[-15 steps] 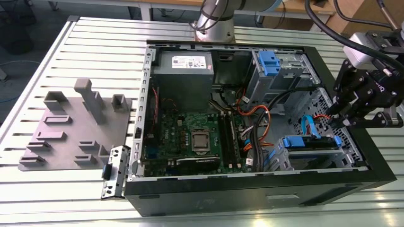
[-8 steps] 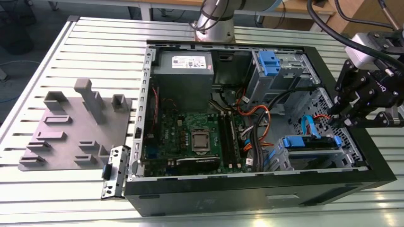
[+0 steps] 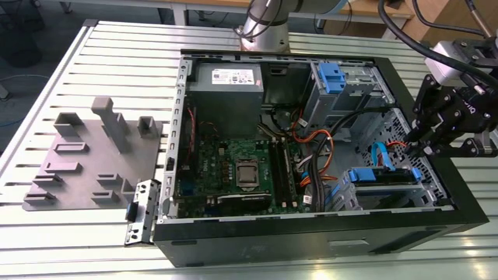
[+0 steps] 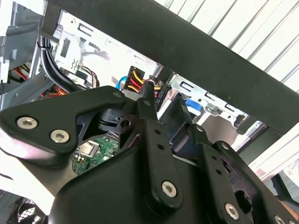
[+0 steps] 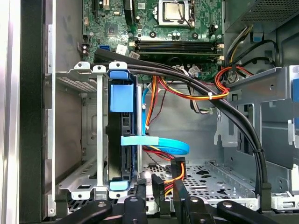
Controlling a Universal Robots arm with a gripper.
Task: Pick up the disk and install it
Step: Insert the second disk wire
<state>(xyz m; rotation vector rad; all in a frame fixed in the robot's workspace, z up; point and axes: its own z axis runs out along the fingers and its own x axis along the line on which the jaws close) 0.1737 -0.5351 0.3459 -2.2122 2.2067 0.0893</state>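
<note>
The disk (image 3: 379, 175) sits on edge in the metal drive cage (image 3: 389, 192) at the near corner of the open computer case, on the exterior view's right, with its blue side rails showing. In the first wrist view the disk (image 5: 122, 149) stands between the cage bars, with a blue tab above it and a blue flat cable (image 5: 163, 143) crossing it. My gripper (image 3: 416, 149) hovers above the case's edge on the exterior view's right, just beyond the cage. In the first wrist view my gripper (image 5: 162, 198) is open, a gap between its fingers and nothing in it.
Thick black cables (image 5: 233, 121) and orange-yellow wires (image 5: 187, 95) run through the case beside the cage. The motherboard (image 3: 233, 169) and power supply (image 3: 225, 76) fill the rest. A second bay with a blue clip (image 3: 330, 76) is at the back. A grey fixture plate (image 3: 86, 157) lies on the slatted table.
</note>
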